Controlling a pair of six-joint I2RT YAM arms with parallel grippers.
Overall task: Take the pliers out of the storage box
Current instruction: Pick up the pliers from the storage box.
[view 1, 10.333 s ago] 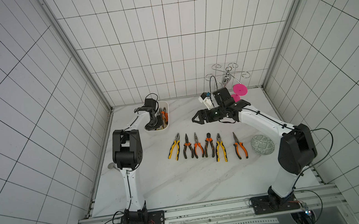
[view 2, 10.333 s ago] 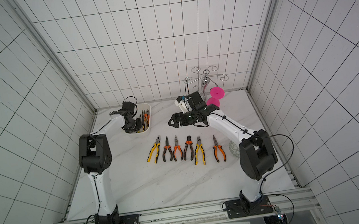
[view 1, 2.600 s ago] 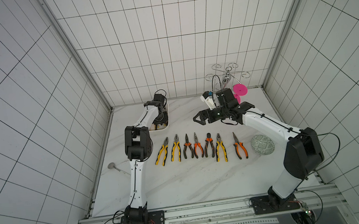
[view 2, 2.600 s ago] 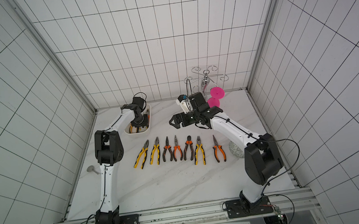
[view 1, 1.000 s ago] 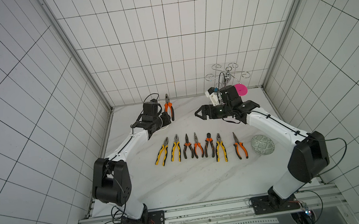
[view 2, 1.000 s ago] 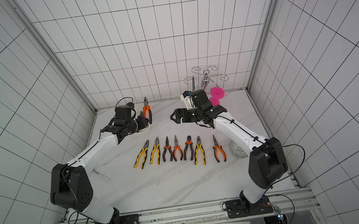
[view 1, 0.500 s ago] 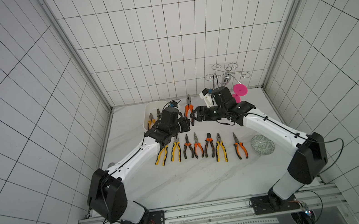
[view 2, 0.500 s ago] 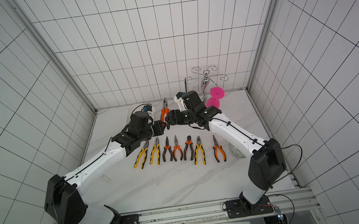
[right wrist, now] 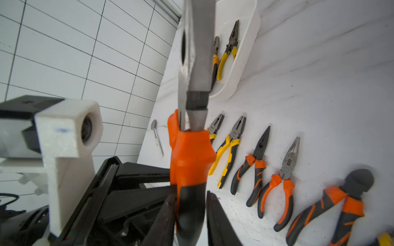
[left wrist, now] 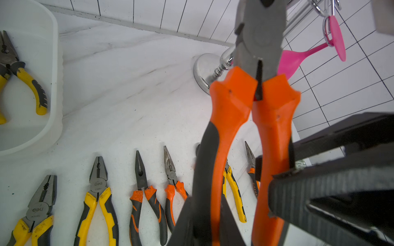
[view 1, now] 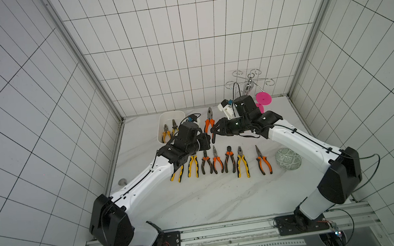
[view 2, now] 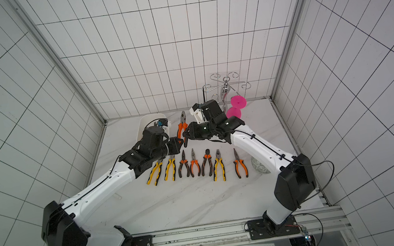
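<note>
bright, even light, faint shadows on the tabletop (view 1: pixel 215 204). wrist views blur the held pliers (left wrist: pixel 232 119); top views bow at 3 and 9 o'clock.

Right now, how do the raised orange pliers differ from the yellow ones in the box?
Orange pliers: in the air, nose up; yellow pliers: lying in the white box. Left fingers pinch and right fingers close on the orange pliers; nothing touches the yellow pliers. Both have grey steel noses.

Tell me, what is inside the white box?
Two pliers with yellow handles lie in the white box. The left arm covers the box's near corner in both top views, and the held orange pliers hide one edge in the right wrist view, so that part is unseen.
</note>
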